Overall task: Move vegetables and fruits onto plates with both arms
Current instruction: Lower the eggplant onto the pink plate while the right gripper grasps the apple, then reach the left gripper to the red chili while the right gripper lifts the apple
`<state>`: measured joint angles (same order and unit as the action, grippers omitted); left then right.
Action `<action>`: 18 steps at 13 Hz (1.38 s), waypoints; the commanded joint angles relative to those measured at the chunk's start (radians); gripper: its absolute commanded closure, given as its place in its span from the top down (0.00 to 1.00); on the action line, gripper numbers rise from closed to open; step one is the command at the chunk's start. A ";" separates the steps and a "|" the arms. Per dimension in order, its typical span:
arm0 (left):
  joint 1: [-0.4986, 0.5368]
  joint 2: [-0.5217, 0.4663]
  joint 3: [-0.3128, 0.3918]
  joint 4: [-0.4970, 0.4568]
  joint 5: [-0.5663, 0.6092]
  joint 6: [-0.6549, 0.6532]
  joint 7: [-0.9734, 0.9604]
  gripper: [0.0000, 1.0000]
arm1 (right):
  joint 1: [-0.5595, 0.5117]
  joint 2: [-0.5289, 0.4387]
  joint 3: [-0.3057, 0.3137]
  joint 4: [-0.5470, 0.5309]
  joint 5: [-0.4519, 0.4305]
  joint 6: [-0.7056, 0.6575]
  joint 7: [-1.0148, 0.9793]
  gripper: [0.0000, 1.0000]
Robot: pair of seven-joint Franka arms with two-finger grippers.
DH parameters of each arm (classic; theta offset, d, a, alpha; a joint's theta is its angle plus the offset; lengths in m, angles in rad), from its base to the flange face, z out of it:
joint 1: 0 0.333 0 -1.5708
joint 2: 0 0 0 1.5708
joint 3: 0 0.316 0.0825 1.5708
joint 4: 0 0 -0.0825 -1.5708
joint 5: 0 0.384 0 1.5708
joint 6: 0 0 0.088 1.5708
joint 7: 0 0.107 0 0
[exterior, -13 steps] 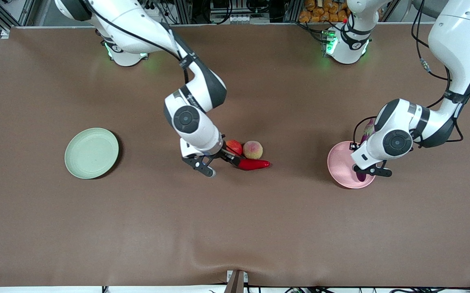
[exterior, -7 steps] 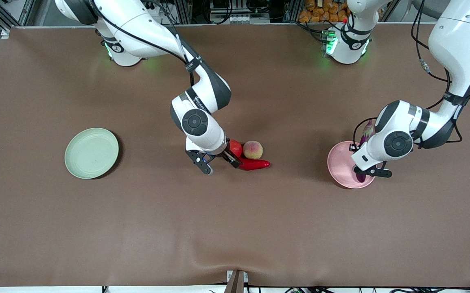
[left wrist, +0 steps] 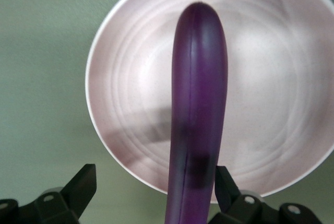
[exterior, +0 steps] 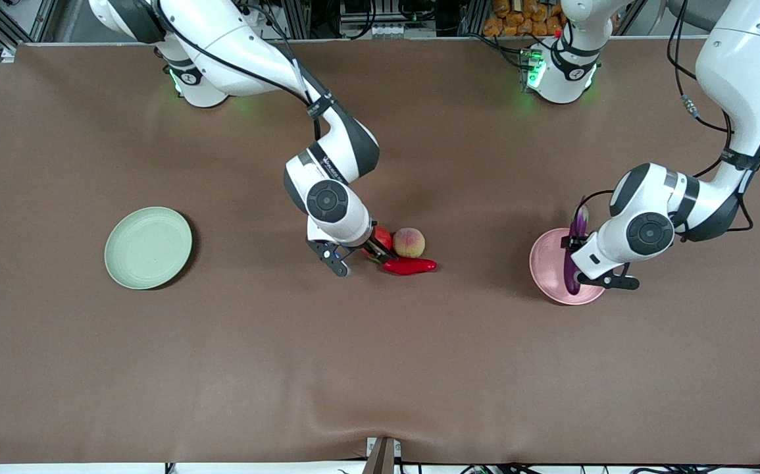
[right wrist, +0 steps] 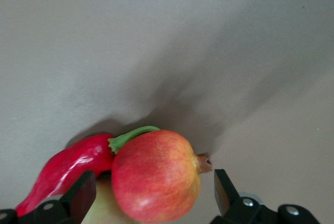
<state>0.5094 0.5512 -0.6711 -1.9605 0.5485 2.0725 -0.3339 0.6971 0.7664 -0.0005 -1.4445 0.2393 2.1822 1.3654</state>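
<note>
The purple eggplant point(exterior: 573, 257) lies across the pink plate point(exterior: 549, 266), its stem end past the rim. My left gripper point(exterior: 590, 266) is low over it and open. In the left wrist view the eggplant point(left wrist: 197, 109) sits against one finger point(left wrist: 225, 185) over the pink plate point(left wrist: 130, 83), with a wide gap to the other finger. My right gripper point(exterior: 355, 257) is open around the red pomegranate point(exterior: 384, 237). In the right wrist view the pomegranate point(right wrist: 156, 174) is between the fingers of my right gripper point(right wrist: 154, 192). The peach point(exterior: 409, 241) and red chili point(exterior: 411, 266) touch the pomegranate. The chili point(right wrist: 68, 169) also shows in the right wrist view.
The pale green plate point(exterior: 148, 247) stands toward the right arm's end of the table, with bare brown tabletop point(exterior: 380, 368) between it and the fruit. It holds nothing.
My right gripper has moved onto the pomegranate and now straddles it. At the left gripper, the eggplant has swung toward the middle of the pink plate.
</note>
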 commanded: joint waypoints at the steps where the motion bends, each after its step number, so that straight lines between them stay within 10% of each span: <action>1: 0.008 -0.017 -0.013 0.049 0.012 -0.015 -0.013 1.00 | 0.016 0.021 -0.006 0.019 0.015 -0.002 0.017 1.00; 7: -0.014 -0.056 -0.061 0.193 -0.224 -0.094 -0.077 1.00 | 0.016 0.039 -0.006 0.041 0.015 0.002 0.020 1.00; 15: -0.383 0.102 -0.030 0.388 -0.277 -0.075 -0.932 1.00 | 0.024 0.070 -0.003 0.062 0.018 0.027 0.014 1.00; 16: -0.435 0.127 -0.003 0.414 -0.275 -0.066 -0.992 1.00 | 0.024 0.070 -0.003 0.064 0.017 0.027 0.008 0.59; 18: -0.570 0.151 0.115 0.423 -0.275 0.019 -1.136 1.00 | 0.018 0.070 -0.003 0.065 0.017 0.025 0.004 0.18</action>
<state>0.0411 0.6548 -0.6464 -1.5900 0.2706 2.0467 -1.3622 0.7112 0.8142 0.0018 -1.4087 0.2406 2.2068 1.3683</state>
